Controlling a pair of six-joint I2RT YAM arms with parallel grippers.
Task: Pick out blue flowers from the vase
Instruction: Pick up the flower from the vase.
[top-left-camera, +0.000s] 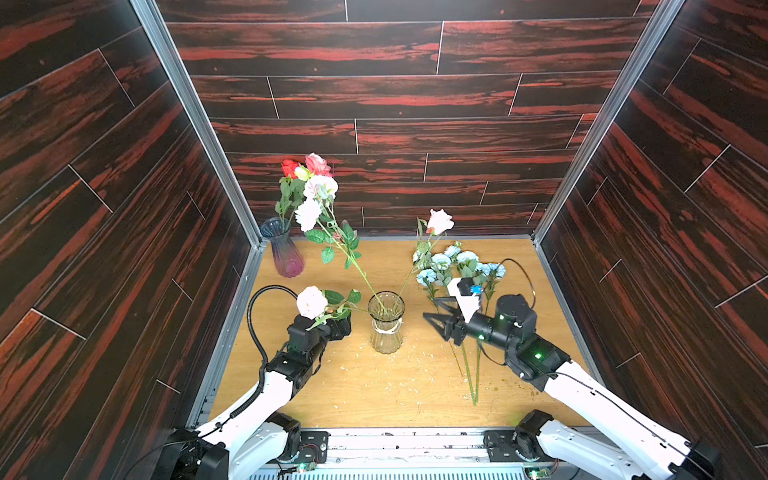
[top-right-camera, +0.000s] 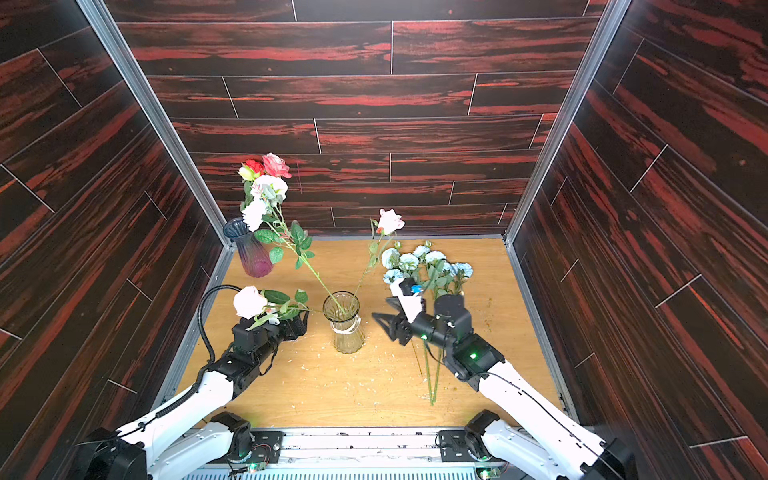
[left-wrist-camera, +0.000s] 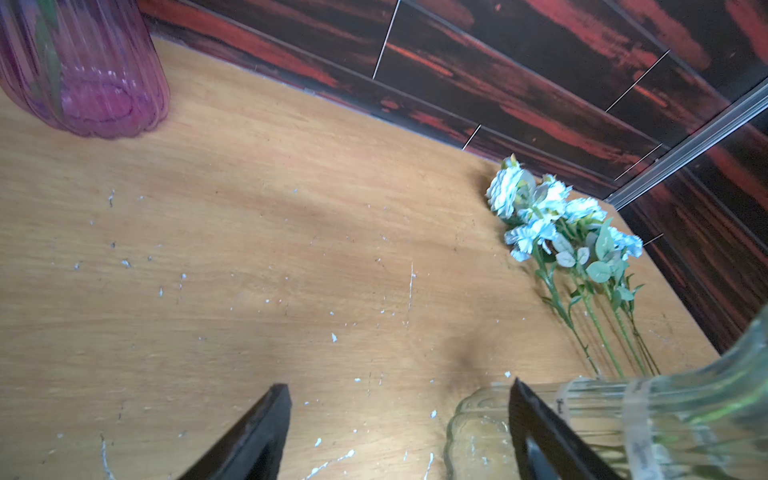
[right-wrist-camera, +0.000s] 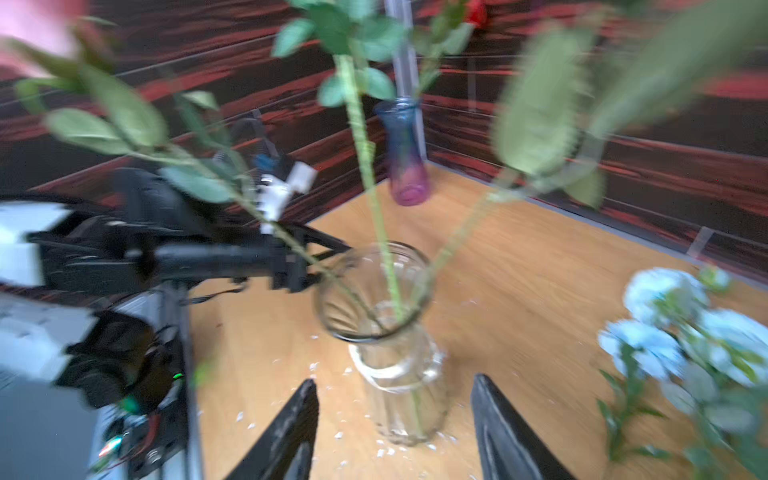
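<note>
On the right half of the wooden table (top-left-camera: 374, 395), the blue flowers (top-left-camera: 453, 266) lie flat in one bunch. Their blooms point toward the back wall and their long green stems run back toward the robot's base. They are out of the clear vase (top-left-camera: 386, 328), which stands upright in the middle of the table, to their left.

The right gripper (top-left-camera: 434, 309) hangs by the left edge of the bunch, between it and the vase, with its jaws parted. The right wrist view is badly smeared, but its dark fingers (right-wrist-camera: 291, 424) appear to have nothing between them.

Three rose stems (top-left-camera: 365, 278) stand in the clear vase. One leans left, so its cream-pink rose (top-left-camera: 311, 301) lies over the left arm. The left gripper (left-wrist-camera: 399, 386) sits low, just left of the vase, with its jaws spread wide and empty.

A purple vase (top-left-camera: 286, 249) holding red and pink roses (top-left-camera: 307, 166) stands in the far left corner, well apart from both grippers.
</note>
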